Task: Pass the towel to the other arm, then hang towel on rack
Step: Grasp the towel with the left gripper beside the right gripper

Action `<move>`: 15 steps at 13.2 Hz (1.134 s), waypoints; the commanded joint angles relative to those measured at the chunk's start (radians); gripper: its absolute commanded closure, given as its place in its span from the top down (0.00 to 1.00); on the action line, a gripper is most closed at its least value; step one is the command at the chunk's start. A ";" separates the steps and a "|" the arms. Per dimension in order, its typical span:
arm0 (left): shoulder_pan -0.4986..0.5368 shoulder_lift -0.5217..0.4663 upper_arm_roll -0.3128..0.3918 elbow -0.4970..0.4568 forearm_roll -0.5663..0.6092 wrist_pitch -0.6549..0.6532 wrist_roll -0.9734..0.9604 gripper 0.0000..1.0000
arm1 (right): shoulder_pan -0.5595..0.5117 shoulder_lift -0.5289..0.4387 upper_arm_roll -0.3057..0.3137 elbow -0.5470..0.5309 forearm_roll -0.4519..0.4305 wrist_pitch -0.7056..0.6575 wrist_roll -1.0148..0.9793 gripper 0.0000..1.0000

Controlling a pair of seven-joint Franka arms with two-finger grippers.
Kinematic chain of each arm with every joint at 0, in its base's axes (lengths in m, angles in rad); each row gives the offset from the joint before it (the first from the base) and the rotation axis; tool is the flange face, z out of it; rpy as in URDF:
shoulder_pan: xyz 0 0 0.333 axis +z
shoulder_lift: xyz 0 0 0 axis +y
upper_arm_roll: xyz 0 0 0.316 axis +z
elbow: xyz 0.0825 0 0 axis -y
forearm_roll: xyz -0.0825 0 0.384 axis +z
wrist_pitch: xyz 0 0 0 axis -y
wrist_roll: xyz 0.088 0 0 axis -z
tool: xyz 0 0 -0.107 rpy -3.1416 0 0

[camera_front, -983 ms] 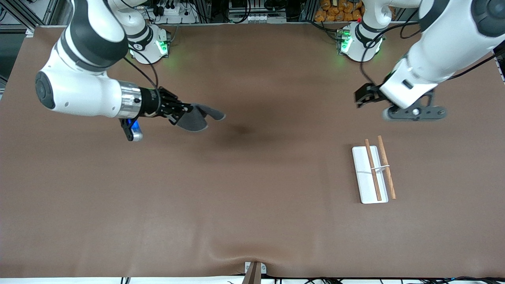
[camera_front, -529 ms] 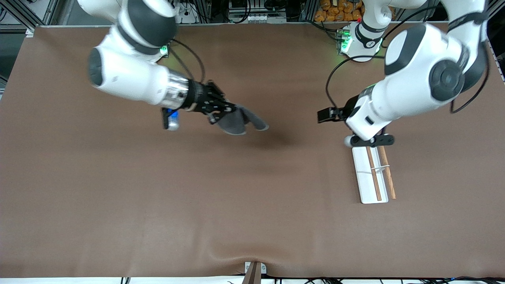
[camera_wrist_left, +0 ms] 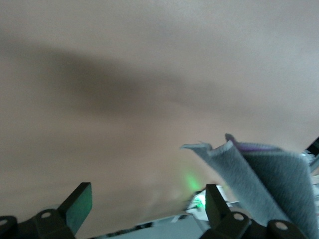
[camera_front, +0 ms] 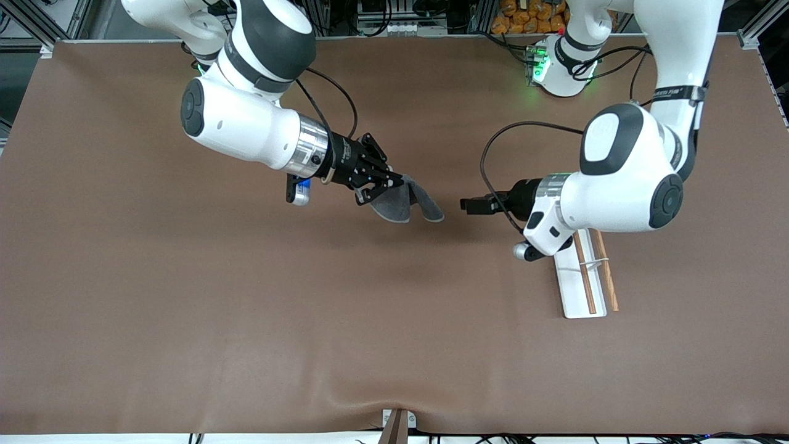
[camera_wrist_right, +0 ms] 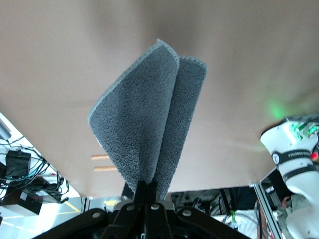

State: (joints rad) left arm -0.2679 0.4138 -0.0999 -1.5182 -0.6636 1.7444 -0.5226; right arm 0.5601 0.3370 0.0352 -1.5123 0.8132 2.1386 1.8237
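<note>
Grey fuzzy folded towel [camera_front: 404, 200] pinched in right gripper [camera_front: 394, 180].

A robotics lab with a two-arm test bench.

A wide table [camera_front: 394, 320] under a plain brown covering carries two white-and-black robot arms, their bases [camera_front: 558, 65] bolted at its edge farthest from the front camera and lit with green lamps. Just past that edge stand aluminium framing bars [camera_front: 74, 21], a power strip [camera_front: 268, 15] and loose black cables [camera_front: 431, 12], with more cabling trailing off the arms. In the right wrist view, cluttered equipment and wiring [camera_wrist_right: 22, 174] show off the table's edge, on a bright hard floor.
</note>
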 commanded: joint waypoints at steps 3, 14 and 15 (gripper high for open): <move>-0.013 0.048 0.000 0.064 -0.138 0.094 -0.131 1.00 | 0.004 0.028 -0.006 0.047 0.041 0.026 0.026 0.00; -0.083 0.062 0.009 0.070 -0.149 0.202 -0.453 0.87 | 0.014 0.051 -0.006 0.080 0.040 0.026 0.057 0.00; -0.080 0.062 0.009 0.069 -0.124 0.202 -0.455 0.85 | 0.014 0.051 -0.006 0.080 0.040 0.026 0.057 0.00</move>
State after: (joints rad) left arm -0.3527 0.4678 -0.0949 -1.4652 -0.8090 1.9424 -0.9511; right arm 0.5648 0.3699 0.0338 -1.4675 0.8379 2.1650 1.8588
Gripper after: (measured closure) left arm 0.132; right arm 0.982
